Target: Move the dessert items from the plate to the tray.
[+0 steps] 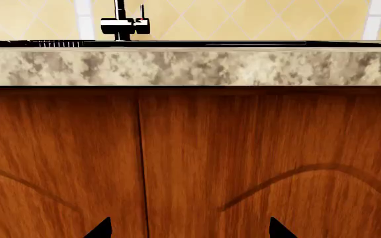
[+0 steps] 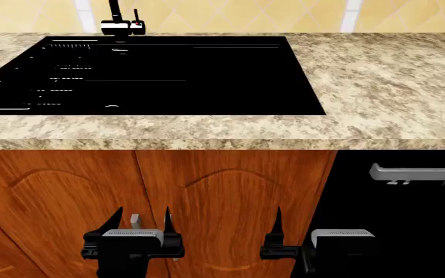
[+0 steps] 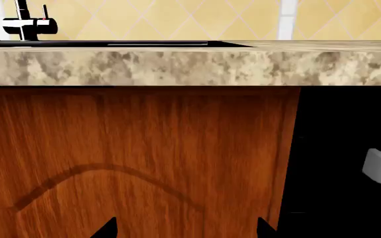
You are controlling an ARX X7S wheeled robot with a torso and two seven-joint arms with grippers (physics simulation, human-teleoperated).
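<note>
Two pincers: both hang low, near the camera, in front of the cabinet doors and below the desk's front edge.
Left pincer (image 2: 139, 223): its two dark fingertips stand apart with wood showing between them; it has hold of nothing.
Right pincer (image 2: 294, 229): in the head view only one fingertip shows clearly; in the right wrist view two tips sit wide apart at the picture's lower edge, spread and holding nothing.
Desk (image 2: 377, 75): speckled stone top with a thick front edge running straight across from left to right, overhanging the doors.
Sink (image 2: 153, 75): black basin sunk in the left and middle of the desk, a narrow stone strip between it and the front edge.
Faucet (image 2: 120, 24): stands at the far rim of the sink, to the left.
Cabinet doors (image 2: 230, 202): brown wood with arched grooves, right behind both pincers.
Dishwasher (image 2: 408, 197): black front with a grey handle, right of the doors.
Open room: bare stone to the right of the sink.
Dessert items, plate, tray: none of the three views shows them.
</note>
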